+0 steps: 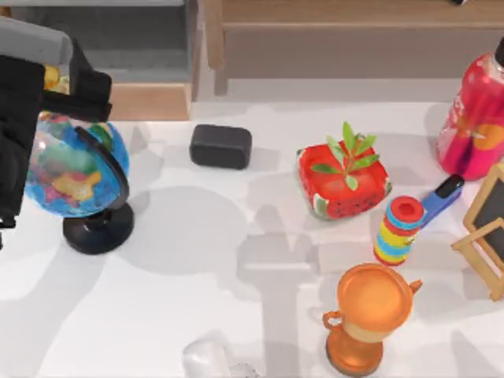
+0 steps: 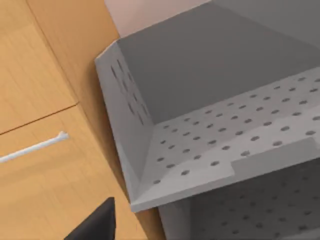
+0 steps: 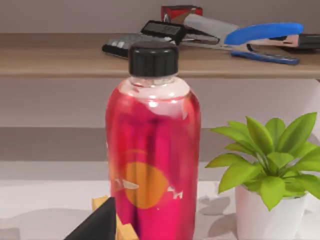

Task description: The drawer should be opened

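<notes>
Left arm [image 1: 27,118] — blocky matte-black housings, a pale grey casing on top — no markings

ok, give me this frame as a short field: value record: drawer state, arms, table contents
drawer: wooden drawer shut, open grey perforated rack beside it
handle: thin white bar on the wooden front
left arm: over the top view's left edge, above the globe, by the drawer
right arm: facing the red bottle
table, left to right: globe, black box, strawberry planter, striped ring stack, orange trophy, red bottle
shelf: stapler, calculator
</notes>
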Available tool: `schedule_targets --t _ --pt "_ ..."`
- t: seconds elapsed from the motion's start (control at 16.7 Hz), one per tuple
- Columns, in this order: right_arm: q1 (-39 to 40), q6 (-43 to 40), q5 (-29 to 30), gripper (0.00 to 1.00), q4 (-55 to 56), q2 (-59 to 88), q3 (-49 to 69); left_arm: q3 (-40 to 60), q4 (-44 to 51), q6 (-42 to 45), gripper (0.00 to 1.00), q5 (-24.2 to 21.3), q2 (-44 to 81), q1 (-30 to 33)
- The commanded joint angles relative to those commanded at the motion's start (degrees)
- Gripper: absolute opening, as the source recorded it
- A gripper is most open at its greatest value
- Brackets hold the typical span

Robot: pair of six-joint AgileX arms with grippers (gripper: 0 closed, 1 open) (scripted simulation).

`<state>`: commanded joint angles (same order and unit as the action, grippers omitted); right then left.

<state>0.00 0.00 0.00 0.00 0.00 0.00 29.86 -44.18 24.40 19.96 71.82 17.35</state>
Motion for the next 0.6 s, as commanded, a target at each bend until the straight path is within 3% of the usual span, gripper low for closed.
schedule_targets --t 0.6 --pt "0.0 0.0 0.0 1.0 0.0 0.0 0.0 23.27 -16.5 46.61 1.0 -32.74 41.38 -31.52"
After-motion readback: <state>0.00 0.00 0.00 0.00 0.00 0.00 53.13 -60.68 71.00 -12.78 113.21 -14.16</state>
